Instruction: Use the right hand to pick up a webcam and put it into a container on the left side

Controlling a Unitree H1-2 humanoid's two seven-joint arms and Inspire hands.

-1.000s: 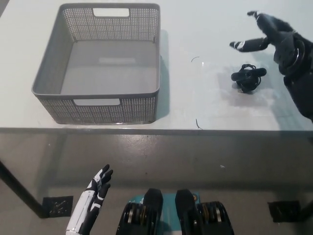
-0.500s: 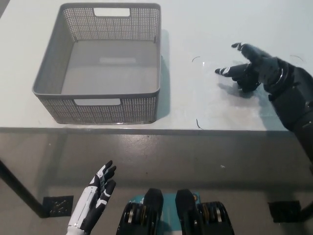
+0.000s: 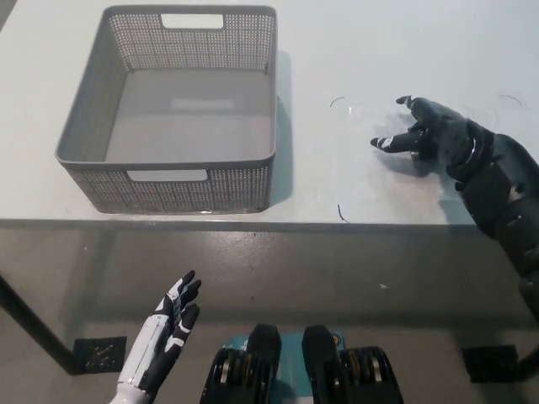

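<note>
On the desk's (image 3: 354,50) right side, under the black right hand (image 3: 438,135), sits the webcam, hidden in the head view now; only a dark bit may peek out below the palm, can't say for sure. A sec ago the webcam lay plain on the white top w/ the hand raised above and behind it; half a sec ago the hand had dropped over it, and now it sits lower still and a touch nearer the desk's front edge, covering the spot. Fingers (image 3: 389,142) are apart, pointing left toward the basket, not curled round anything I can see, so prob. no grip yet. Meaning for the task: reach looks about done, closing on the webcam is the step in hand, lift and carry not begun. Next out, thin dark scratch-like marks on the top, one just left of the fingers, one near the front edge. Well apart to the left stands the grey perforated container (image 3: 80,118), upright w/ nothing in it, handle slots front and back. White left hand (image 3: 168,332) rests low at lower left below desk level, fingers spread, holding nothing; it has shifted slightly since a sec ago
</note>
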